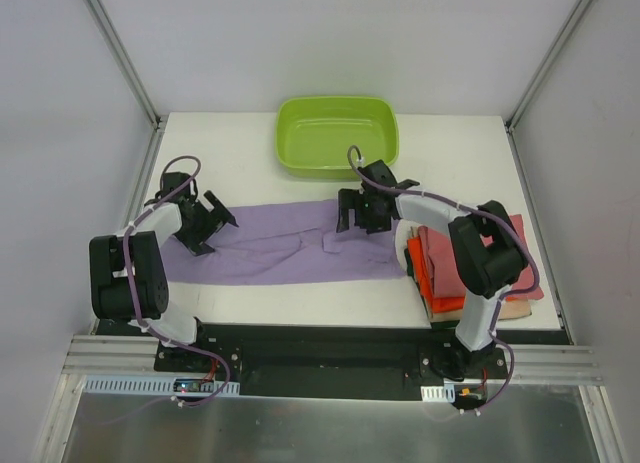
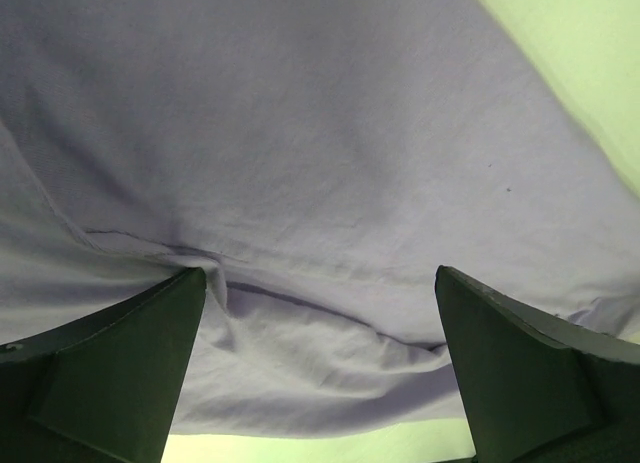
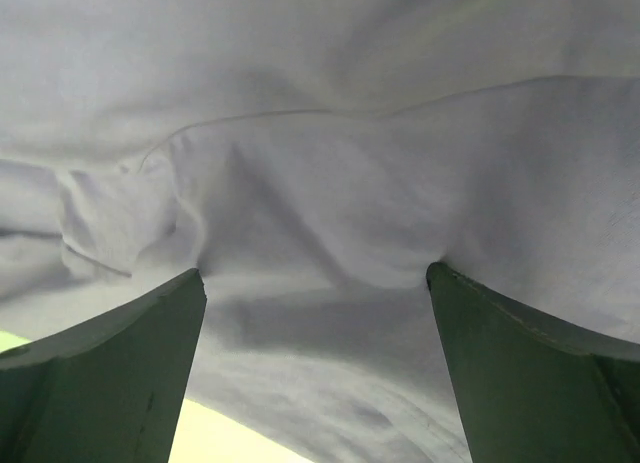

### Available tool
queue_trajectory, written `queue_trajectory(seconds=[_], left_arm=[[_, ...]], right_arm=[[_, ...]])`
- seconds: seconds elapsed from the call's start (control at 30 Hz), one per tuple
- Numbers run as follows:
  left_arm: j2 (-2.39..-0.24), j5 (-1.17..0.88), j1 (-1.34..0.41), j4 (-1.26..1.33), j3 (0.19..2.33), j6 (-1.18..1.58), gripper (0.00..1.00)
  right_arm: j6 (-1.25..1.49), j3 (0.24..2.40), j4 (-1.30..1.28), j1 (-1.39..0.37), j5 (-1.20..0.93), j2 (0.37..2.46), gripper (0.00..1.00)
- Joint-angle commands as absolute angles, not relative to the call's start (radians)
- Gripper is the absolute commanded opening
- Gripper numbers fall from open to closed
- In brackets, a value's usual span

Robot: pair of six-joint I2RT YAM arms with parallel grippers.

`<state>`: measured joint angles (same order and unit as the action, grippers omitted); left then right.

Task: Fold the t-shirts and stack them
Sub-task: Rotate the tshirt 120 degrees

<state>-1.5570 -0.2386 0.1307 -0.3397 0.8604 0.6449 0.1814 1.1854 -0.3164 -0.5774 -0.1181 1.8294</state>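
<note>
Lilac t-shirt (image 1: 290, 245): lies flat on the white table (image 1: 250, 153) just in front of the lime-green tub (image 1: 337, 135), drawn out into a long, wrinkled band.
Long axis: runs left to right, roughly parallel to the tub's near side.
Left gripper (image 1: 205, 223): fingers (image 2: 110, 373) spread wide and pinching nothing. It sits at the band's left end, forward and left of the tub, and its wrist view shows a lilac crease running between the tips.
Right gripper (image 1: 362, 211): fingers (image 3: 110, 363) also spread wide, with nothing held. It sits over the band's far edge, directly in front of the tub, and cloth puckers between the tips.
Contact: both sets of tips sit at cloth level. Whether they press on the cloth cannot be told.
Folded stack (image 1: 432, 271): forward and right of the tub, rose-red over orange, partly hidden by the right arm.
Deciding relation: the shirt lies straight beneath both hands. The left arm is nearer the left end, while the right gripper sits inboard of the right end, which reaches toward the stack.
Likely step: a fold across the long axis, judging from the layout. The right hand would probably need to shift further right first.
</note>
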Motion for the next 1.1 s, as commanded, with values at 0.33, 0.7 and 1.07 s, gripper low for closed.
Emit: queue_trajectory(seconds=[0.33, 0.7, 1.07], left_arm=[[-1.387, -0.017, 0.124, -0.455, 0.672, 0.744, 0.99], [-1.206, 0.077, 0.193, -0.494, 0.577, 0.839, 0.99], [-1.181, 0.02, 0.198, -0.488, 0.543, 0.845, 0.99]], right_arm=[[0.115, 1.379, -0.304, -0.511, -0.376, 2.068, 0.96], [0.077, 1.849, -0.52, -0.751, -0.374, 2.334, 0.96], [0.284, 2.327, -0.464, -0.831, -0.474, 2.629, 0.96]])
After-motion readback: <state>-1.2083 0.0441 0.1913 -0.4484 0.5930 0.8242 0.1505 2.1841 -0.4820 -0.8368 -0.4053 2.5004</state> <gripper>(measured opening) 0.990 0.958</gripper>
